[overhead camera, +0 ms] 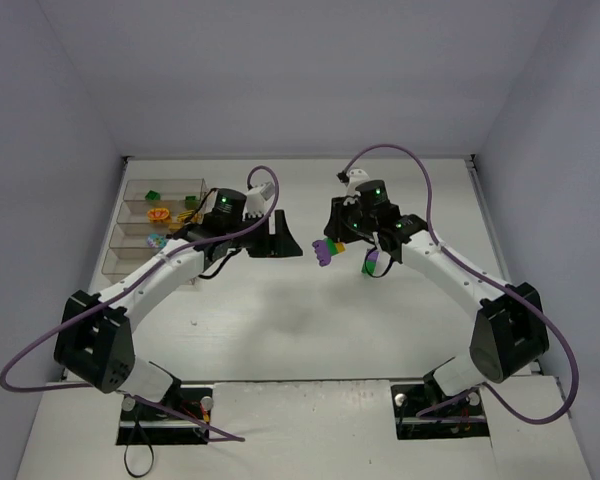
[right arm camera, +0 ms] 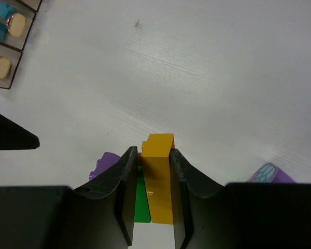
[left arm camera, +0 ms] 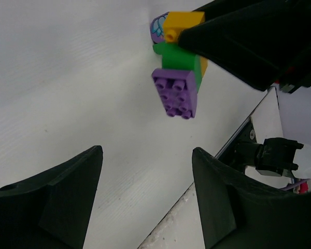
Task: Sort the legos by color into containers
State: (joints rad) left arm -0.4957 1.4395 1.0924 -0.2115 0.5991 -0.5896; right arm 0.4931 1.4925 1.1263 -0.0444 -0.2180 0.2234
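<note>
My right gripper is shut on a joined stack of legos held above the table: a yellow brick, a green brick and a purple brick. The yellow brick sits between the fingers. My left gripper faces the stack from the left, open and empty. The clear containers stand at the left, holding a green brick, an orange piece and teal pieces.
A loose green and purple lego lies on the table under the right arm. A rounded purple piece with a light pattern lies close to the held stack. White walls enclose the table on three sides.
</note>
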